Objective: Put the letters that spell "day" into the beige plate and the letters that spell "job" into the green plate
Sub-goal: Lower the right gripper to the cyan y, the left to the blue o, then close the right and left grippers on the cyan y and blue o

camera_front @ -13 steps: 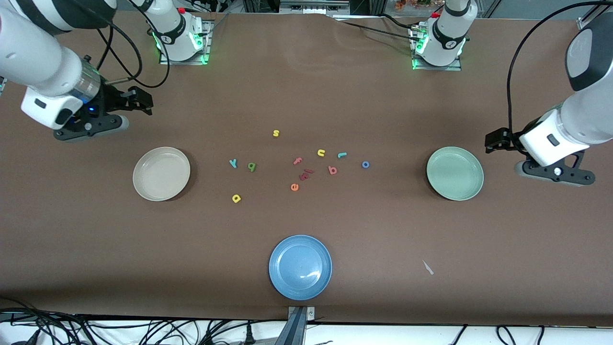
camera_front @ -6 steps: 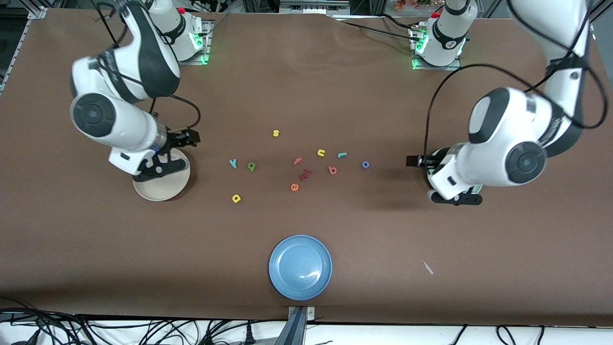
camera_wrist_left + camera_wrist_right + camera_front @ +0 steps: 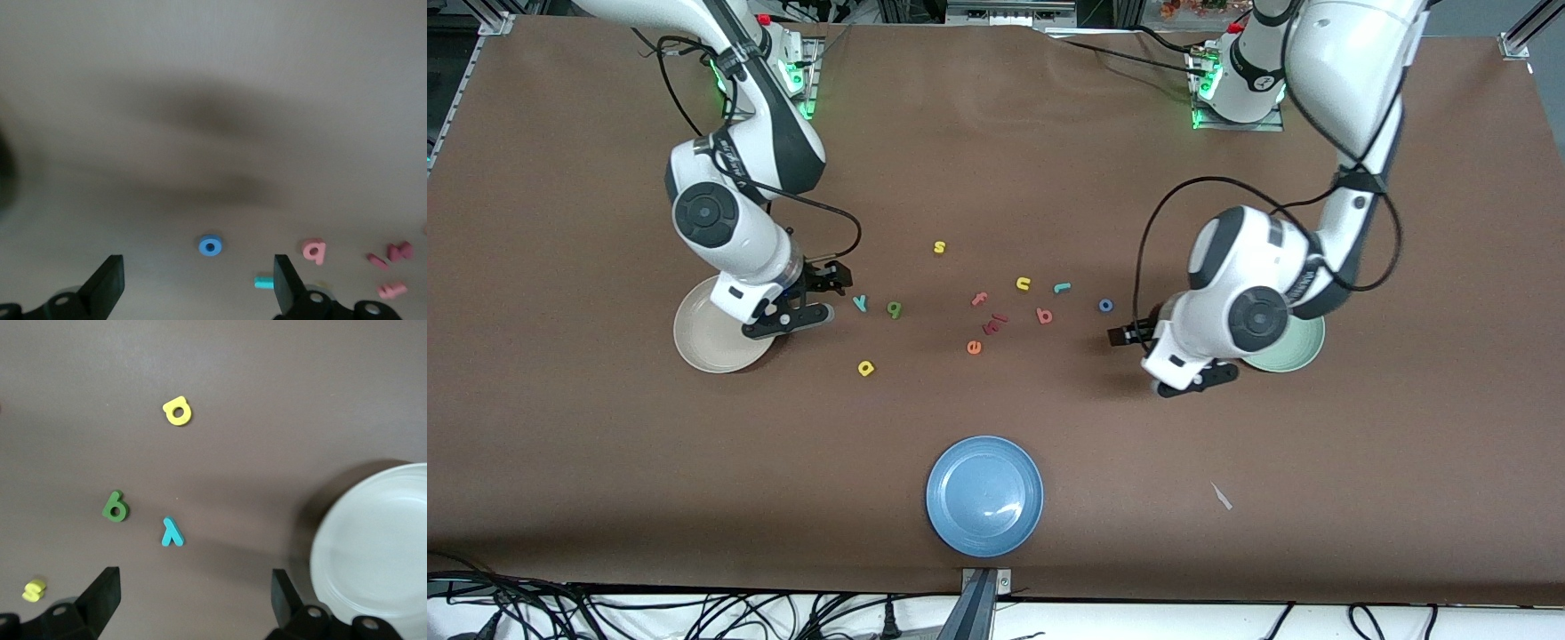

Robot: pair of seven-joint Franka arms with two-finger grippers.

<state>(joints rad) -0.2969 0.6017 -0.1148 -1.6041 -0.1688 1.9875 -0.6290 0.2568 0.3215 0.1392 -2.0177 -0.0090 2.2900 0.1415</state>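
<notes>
On the brown table lie the teal "y" (image 3: 860,303), olive-green "a" (image 3: 895,309) and yellow "d" (image 3: 865,368). They lie toward the right arm's end, beside the beige plate (image 3: 703,342). The teal "j" (image 3: 1062,287), coral "b" (image 3: 1044,315) and blue "o" (image 3: 1105,305) lie toward the green plate (image 3: 1294,351). My right gripper (image 3: 831,280) hangs open between the beige plate and the "y" (image 3: 172,532). My left gripper (image 3: 1125,336) hangs open beside the "o" (image 3: 211,246), with the arm covering part of the green plate. Both grippers hold nothing.
Among the task letters lie a yellow "s" (image 3: 939,247), a yellow "n" (image 3: 1023,284), a coral "f" (image 3: 980,299), dark red pieces (image 3: 996,323) and an orange "e" (image 3: 974,347). A blue plate (image 3: 984,495) sits near the table's front edge.
Both arms have swung in from the table's ends toward the letters. The right gripper passed over the beige plate, the left over the green plate. No letter has moved.
</notes>
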